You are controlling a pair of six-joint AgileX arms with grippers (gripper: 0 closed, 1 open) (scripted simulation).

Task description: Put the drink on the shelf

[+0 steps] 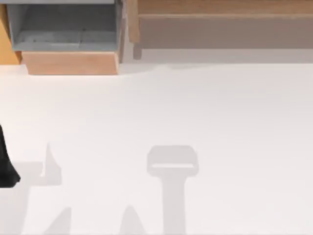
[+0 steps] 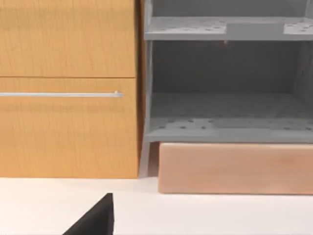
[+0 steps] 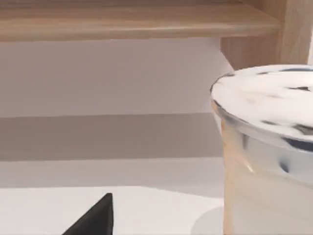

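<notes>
Drink point(image 3: 266, 156) stands close before right pincer, near shelf point(image 3: 132, 22); whether either pincer grips, cannot tell.

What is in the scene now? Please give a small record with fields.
drink: pale cup with white lid, close to right wrist camera
shelf: long light-brown unit, top view's far right
grey-lined box: light wood front, far left
orange cabinet: has a bar handle, beside the box
left arm: dark part at table's left edge
</notes>
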